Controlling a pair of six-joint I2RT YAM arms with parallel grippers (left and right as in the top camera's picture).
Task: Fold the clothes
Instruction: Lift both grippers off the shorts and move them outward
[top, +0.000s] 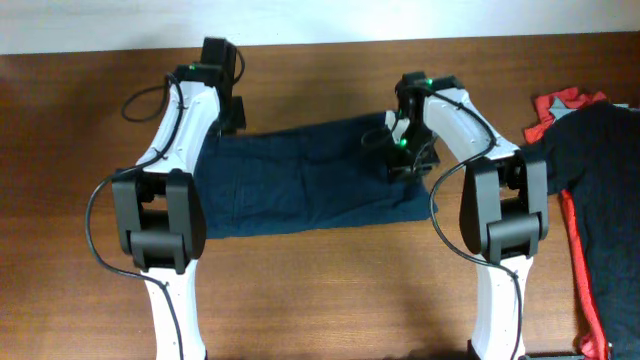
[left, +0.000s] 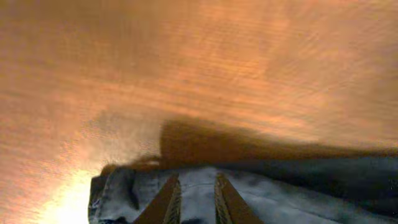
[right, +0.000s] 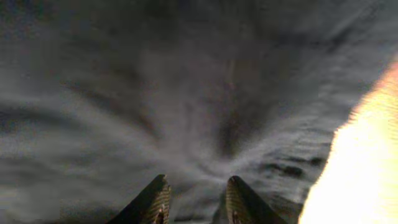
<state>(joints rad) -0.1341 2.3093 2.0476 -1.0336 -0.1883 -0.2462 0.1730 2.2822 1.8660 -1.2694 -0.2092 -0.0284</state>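
Tools, two: left tool (left: 196, 182), right tool (right: 198, 182), both narrowly parted, the left pinching one shorts (top: 300, 180), the right still closing onto them; one black shirt (top: 605, 170) nearby.

The shorts (top: 310, 180) are a matt, dark navy woven cloth, soft and lightly creased, with stitched seams. The counter (top: 330, 290) is brown wood with visible grain and a low sheen that catches glare. The left arm (top: 185, 125) and right arm (top: 455, 115) have smooth, white, plastic-looking shells and duller black joint housings. The black shirt (top: 600, 150) and red garment (top: 553, 108) are matt cloth.
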